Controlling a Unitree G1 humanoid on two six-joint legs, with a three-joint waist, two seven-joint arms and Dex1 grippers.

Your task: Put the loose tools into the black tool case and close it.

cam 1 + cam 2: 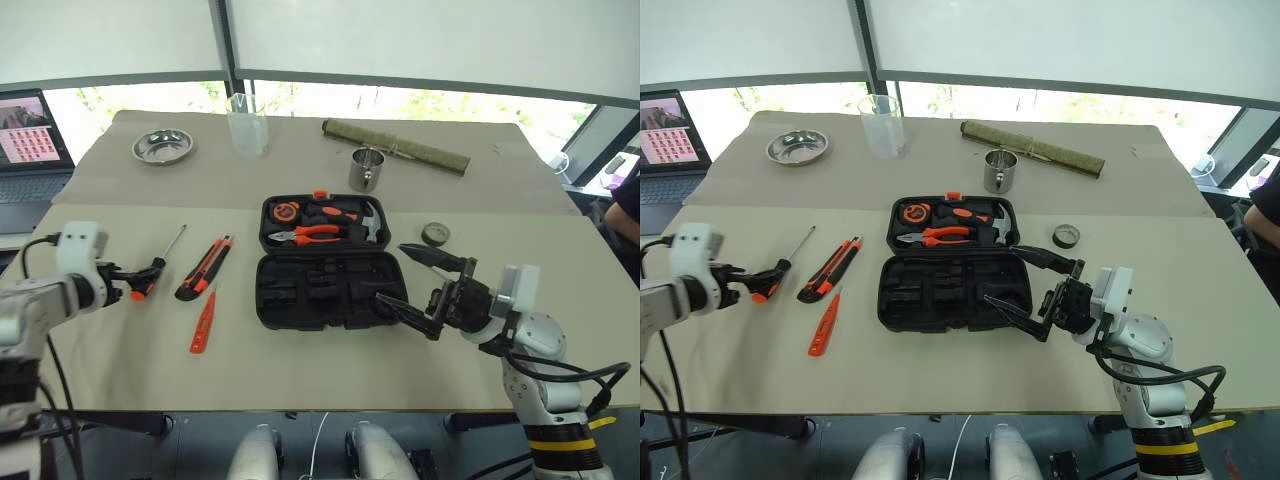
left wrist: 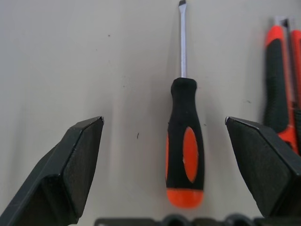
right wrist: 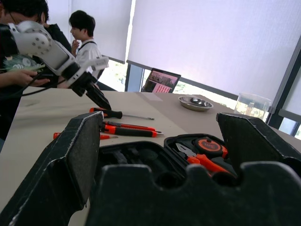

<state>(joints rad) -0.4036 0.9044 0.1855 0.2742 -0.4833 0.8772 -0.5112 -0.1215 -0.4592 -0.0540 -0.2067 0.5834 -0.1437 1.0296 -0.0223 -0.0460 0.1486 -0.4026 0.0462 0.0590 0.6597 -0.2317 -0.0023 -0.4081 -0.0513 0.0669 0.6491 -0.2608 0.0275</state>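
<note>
Clearly the left tool point(image 1: 140, 277) is the nearer one to the loose pieces: it hangs low over the worktop point(image 1: 110, 340) with its fingers spread wide apart and nothing between them, right at the butt of the screwdriver point(image 1: 160, 262). In the left wrist view that screwdriver's handle lies centred in the gap, its long axis running straight away from the tool, shaft and tip pointing toward the far side of the worktop. So the grip would likely come across the handle, with a short reach forward. Just beside it, toward the case, lie the utility knife point(image 1: 204, 268) and the small orange pen-like tool point(image 1: 203, 322), both roughly parallel to it. The black tool case point(image 1: 322, 262) sits open mid-worktop, its near half's slots empty. The right tool point(image 1: 420, 290), also spread apart and empty, hovers at the case's right edge.
</note>
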